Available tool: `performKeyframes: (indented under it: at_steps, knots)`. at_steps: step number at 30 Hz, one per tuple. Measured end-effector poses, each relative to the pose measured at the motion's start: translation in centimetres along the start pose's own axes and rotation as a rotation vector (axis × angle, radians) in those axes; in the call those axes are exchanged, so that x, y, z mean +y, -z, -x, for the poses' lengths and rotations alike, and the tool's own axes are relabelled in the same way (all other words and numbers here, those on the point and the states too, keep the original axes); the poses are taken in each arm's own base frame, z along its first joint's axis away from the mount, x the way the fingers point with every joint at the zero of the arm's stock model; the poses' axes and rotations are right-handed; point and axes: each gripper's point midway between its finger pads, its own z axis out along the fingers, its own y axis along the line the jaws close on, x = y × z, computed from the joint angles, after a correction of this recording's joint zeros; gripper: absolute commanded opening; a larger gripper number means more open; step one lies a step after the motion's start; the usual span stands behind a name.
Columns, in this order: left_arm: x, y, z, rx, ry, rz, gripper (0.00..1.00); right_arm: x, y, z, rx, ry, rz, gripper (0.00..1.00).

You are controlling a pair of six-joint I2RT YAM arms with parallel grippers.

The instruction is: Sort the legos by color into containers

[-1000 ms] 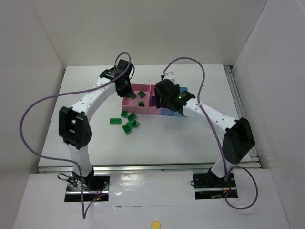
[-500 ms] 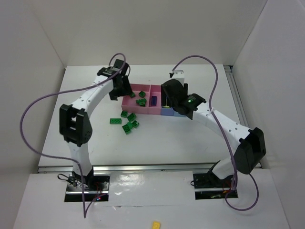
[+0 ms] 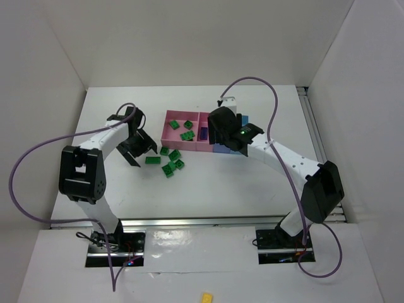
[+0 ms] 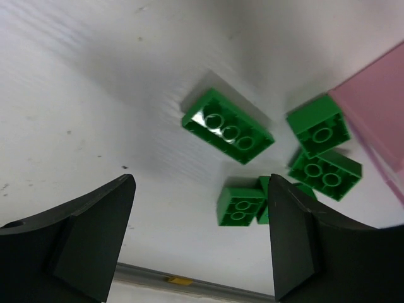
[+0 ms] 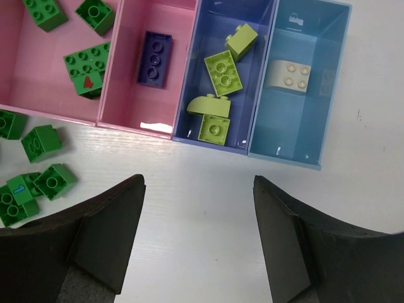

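Left wrist: left fingers (image 4: 82, 240) spread above studded glossy legos (image 4: 227, 126) (right fingers (image 5: 95, 240) spread too).

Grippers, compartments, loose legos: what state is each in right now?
left gripper: open, empty
right gripper: open, empty
left pink compartment: holds four green legos
right pink compartment: holds one dark purple lego
blue compartment: holds four yellow-green legos
light-blue compartment: holds one beige lego
loose green legos: on table, unsorted
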Motion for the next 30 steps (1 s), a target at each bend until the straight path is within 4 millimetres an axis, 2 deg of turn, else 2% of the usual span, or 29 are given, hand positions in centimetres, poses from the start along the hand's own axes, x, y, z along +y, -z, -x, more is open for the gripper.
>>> performKeyframes:
  at_steps: [6, 9, 12, 16, 17, 19, 20, 24, 27, 28, 30]
  knots:
    - [-2.1, -1.7, 0.7, 0.01, 0.065, -0.016, 0.87, 0.3, 0.1, 0.1, 0.002, -0.003, 0.013, 0.77]
    - [-2.7, -3.0, 0.7, 0.014, 0.094, 0.0, 0.81, 0.5, 0.1, 0.0, 0.008, -0.003, 0.025, 0.77]
    - [-2.5, -4.1, 0.3, 0.026, 0.113, 0.035, 0.75, 0.6, 0.1, -0.1, 0.011, -0.006, 0.03, 0.77]
    - [-2.1, -4.6, 0.2, 0.015, 0.133, 0.064, 0.6, 0.6, 0.1, 0.0, 0.011, -0.007, 0.033, 0.77]
    - [-2.0, -4.7, 0.2, 0.011, 0.136, 0.068, 0.52, 0.7, 0.1, 0.0, 0.011, -0.007, 0.034, 0.77]
    - [-1.7, -4.9, 0.1, 0.01, 0.136, 0.078, 0.44, 0.7, 0.1, 0.0, 0.011, -0.007, 0.033, 0.77]
    - [-1.5, -5.0, -0.1, 0.014, 0.142, 0.081, 0.36, 0.7, 0.1, 0.0, 0.012, -0.007, 0.033, 0.77]
    - [-0.6, -4.6, -0.3, 0.006, 0.134, 0.093, 0.25, 0.7, -0.1, -0.2, 0.018, -0.004, 0.031, 0.77]
    - [0.0, -4.0, -0.1, -0.004, 0.113, 0.101, 0.24, 0.7, -0.2, -0.2, 0.019, -0.003, 0.03, 0.77]
    - [-0.1, -3.6, 0.0, -0.009, 0.103, 0.092, 0.2, 0.7, -0.2, -0.2, 0.02, -0.002, 0.03, 0.77]
    - [-0.5, -2.3, 0.5, -0.028, 0.053, 0.057, 0.2, 0.7, -0.2, -0.2, 0.019, -0.002, 0.03, 0.77]
